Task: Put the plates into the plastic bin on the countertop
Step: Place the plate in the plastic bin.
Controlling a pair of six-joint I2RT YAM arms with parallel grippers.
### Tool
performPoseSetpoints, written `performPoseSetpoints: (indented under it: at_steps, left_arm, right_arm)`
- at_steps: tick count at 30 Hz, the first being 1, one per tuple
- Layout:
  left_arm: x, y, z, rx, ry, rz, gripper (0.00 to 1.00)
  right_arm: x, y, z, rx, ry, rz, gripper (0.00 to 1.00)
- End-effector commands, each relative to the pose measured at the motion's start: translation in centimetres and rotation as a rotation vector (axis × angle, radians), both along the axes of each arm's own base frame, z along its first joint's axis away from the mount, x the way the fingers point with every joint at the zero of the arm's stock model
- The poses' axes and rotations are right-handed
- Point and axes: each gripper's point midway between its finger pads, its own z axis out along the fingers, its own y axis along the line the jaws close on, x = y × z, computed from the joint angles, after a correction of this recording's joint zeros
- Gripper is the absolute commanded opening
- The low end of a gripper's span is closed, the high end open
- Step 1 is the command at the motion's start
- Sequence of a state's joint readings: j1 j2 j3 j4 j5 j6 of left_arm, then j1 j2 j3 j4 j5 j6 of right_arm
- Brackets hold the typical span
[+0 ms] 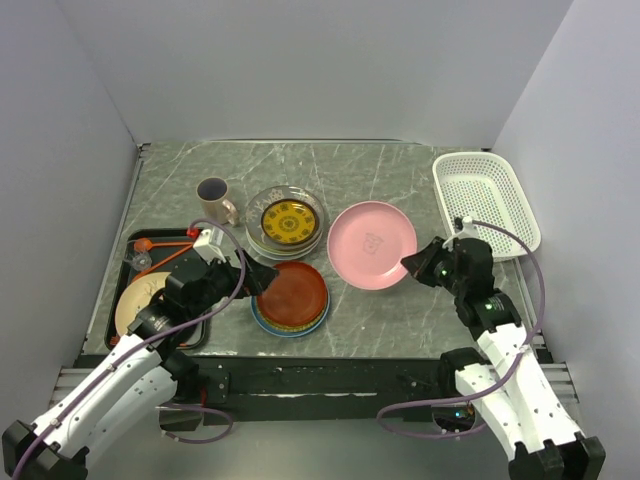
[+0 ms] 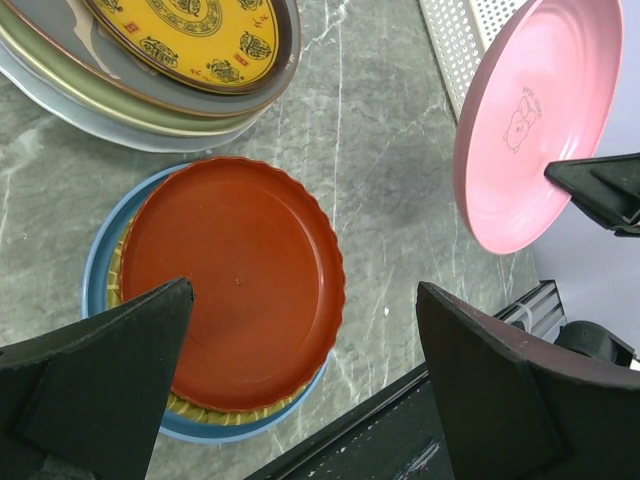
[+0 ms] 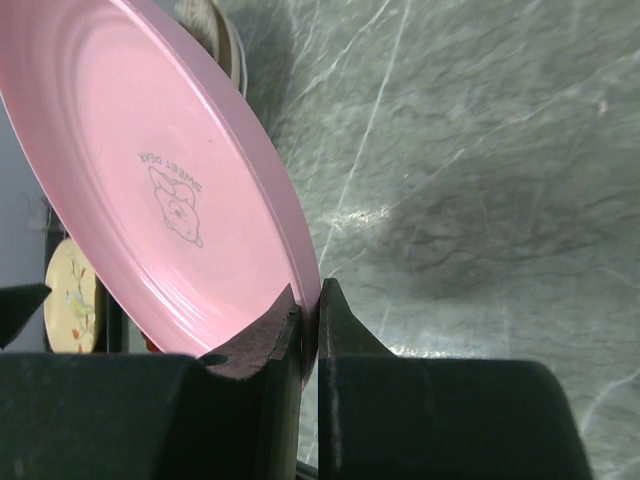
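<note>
Jaws of right end effector [image 3: 310,302] clamp pink plate [image 3: 150,180] rim; left end effector [image 2: 305,295] gapes.

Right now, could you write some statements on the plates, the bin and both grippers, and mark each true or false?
1. The right gripper is shut on the pink plate at its rim. True.
2. The plastic bin already holds a plate. False: no plate is in it.
3. The left gripper stands open over the red plate. True.
4. The red plate lies directly on the countertop. False: it rests on other plates, a blue plate lowest.
</note>
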State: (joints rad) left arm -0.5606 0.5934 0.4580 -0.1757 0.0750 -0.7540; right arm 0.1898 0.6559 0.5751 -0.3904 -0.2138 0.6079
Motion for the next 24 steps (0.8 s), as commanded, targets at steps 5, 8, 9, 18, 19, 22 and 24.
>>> performPoseSetpoints:
  at_steps: [5, 8, 9, 18, 19, 22, 24]
  left_arm:
    - [0.0, -0.4, 0.6, -0.035, -0.026, -0.014, 0.99]
    - [0.1, -0.5, 0.5, -0.034, -0.022, -0.017, 0.99]
    - [0.1, -0.6, 0.4, -0.033, -0.022, -0.02, 0.99]
    - [0.3, -1.2, -0.5, -0.03, 0.0, -0.043, 0.99]
    - [0.3, -1.3, -0.3, -0.032, -0.002, -0.047, 0.99]
    - [0.3, -1.3, -0.1, -0.037, -0.009, -0.048, 0.99]
    - [0.3, -1.3, 0.1, -0.035, -0.013, -0.046, 0.99]
  right_arm:
    - [1.0, -1.8, 3.2, 0.027, -0.076, -0.027, 0.0]
    - [1.7, -2.9, 2.9, 0.043, -0.071, -0.057, 0.0]
    - [1.8, -3.0, 2.8, 0.06, -0.063, -0.05, 0.0]
    - [4.5, -5.0, 2.4, 0.144, -0.058, -0.114, 0.0]
    - [4.9, -5.2, 3.0, 0.149, -0.075, -0.116, 0.0]
    - [6.1, -5.7, 3.2, 0.164, -0.068, -0.126, 0.0]
    - [6.8, -6.0, 3.0, 0.169, -0.053, -0.139, 0.0]
